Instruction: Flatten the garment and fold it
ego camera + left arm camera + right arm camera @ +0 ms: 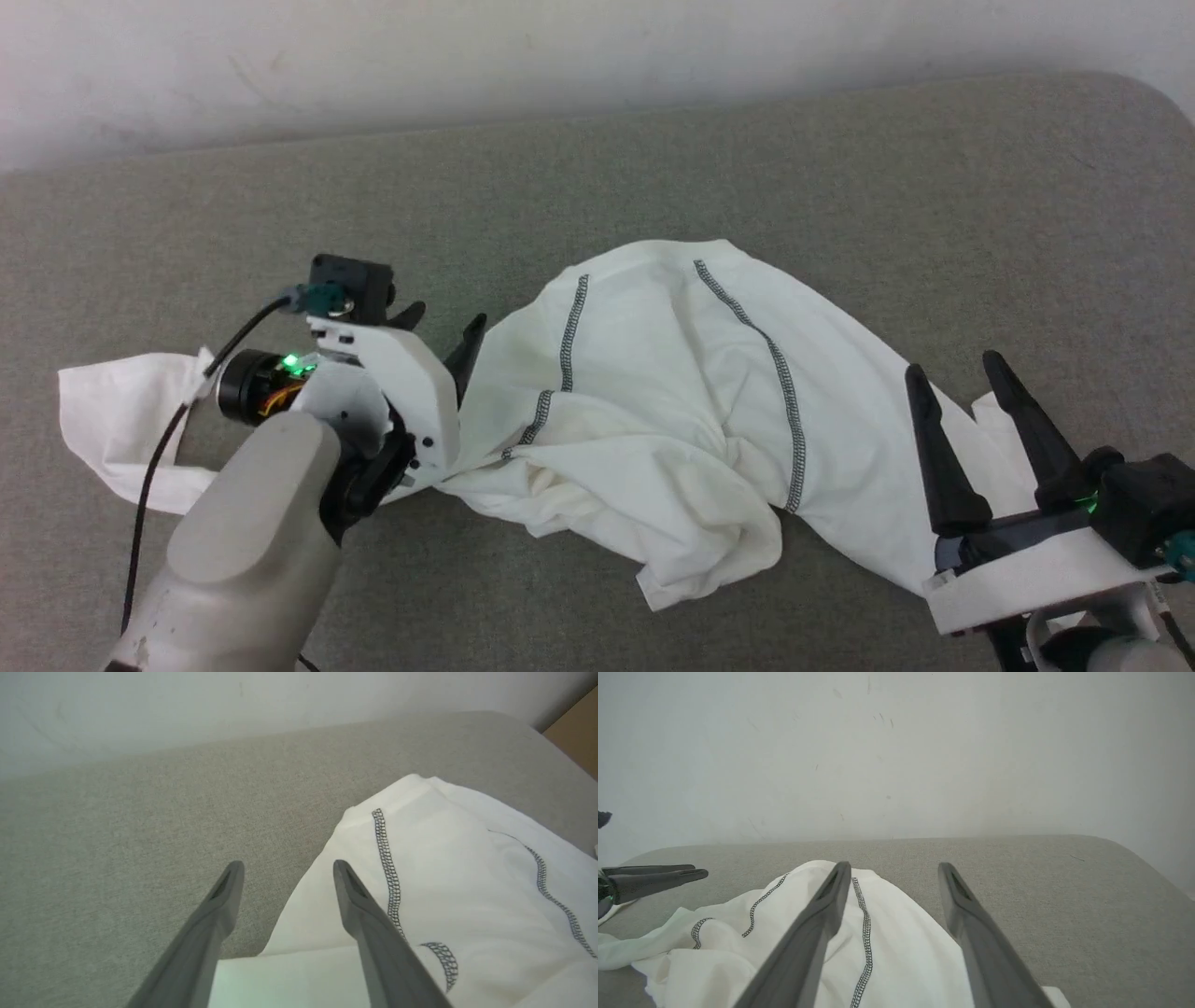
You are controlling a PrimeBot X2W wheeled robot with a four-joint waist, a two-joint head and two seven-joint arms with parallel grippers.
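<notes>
The garment (653, 401) is a white thin top with grey stitched seam lines, lying crumpled across the middle of the grey surface. One sleeve end (112, 411) trails off to the left. My left gripper (443, 327) stands open over the garment's left edge, nothing between its fingers (224, 900). In the left wrist view the cloth (444, 882) spreads under the right finger. My right gripper (952, 369) is open above the garment's right end, holding nothing. The right wrist view has the fabric (887, 952) below its two spread fingers (831, 896), and the left gripper's fingers (658, 879) at the left edge.
The grey cloth-covered surface (840, 187) runs back to a white wall (560, 56), with a rounded corner at the far right (1139, 103). A black cable (159, 439) hangs off my left wrist. A brown panel (579, 728) stands beyond the surface's corner.
</notes>
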